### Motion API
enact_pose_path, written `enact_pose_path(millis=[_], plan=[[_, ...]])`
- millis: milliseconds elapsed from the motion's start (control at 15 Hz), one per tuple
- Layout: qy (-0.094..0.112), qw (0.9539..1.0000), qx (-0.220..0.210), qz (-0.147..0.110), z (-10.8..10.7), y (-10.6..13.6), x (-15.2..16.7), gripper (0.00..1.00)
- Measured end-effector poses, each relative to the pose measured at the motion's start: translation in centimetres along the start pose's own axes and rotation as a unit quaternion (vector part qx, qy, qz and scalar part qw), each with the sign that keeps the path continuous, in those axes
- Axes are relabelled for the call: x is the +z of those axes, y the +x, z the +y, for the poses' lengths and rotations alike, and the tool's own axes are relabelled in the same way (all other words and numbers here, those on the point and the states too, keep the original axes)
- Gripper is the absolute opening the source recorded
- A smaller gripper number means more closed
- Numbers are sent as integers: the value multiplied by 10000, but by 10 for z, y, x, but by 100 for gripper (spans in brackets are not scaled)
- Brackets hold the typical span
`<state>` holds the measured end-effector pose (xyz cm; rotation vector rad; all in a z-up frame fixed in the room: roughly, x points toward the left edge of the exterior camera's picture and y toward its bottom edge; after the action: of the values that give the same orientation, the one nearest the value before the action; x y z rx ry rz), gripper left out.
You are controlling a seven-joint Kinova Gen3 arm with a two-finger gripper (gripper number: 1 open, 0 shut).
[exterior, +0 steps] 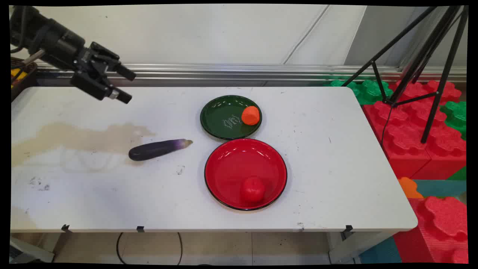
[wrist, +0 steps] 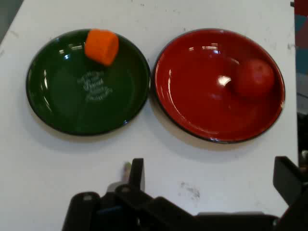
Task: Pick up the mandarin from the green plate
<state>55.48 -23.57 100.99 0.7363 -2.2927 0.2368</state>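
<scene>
Above the stained white table (exterior: 328, 157) – gripper (exterior: 126, 85) spread wide, empty – wall (exterior: 209, 33) behind.

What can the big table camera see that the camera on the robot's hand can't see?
Only the main view shows the whole purple eggplant lying on the white table, left of the plates, the arm's brownish shadow beyond it, the black tripod and the red and green foam blocks on the right.

Only the hand view shows the gripper from close behind, fingers spread wide apart and holding nothing.

Both show the green plate with the orange piece on it, and the red plate holding the red tomato.
</scene>
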Motion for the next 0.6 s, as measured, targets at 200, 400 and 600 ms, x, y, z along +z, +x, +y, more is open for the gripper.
enact_pose_path(millis=[200,400,600], plan=[[70,9999,80,88,-7,10,9,100],[126,9996,194,135,-18,21,23,100],[133,9993,324,112,-28,29,41,100]])
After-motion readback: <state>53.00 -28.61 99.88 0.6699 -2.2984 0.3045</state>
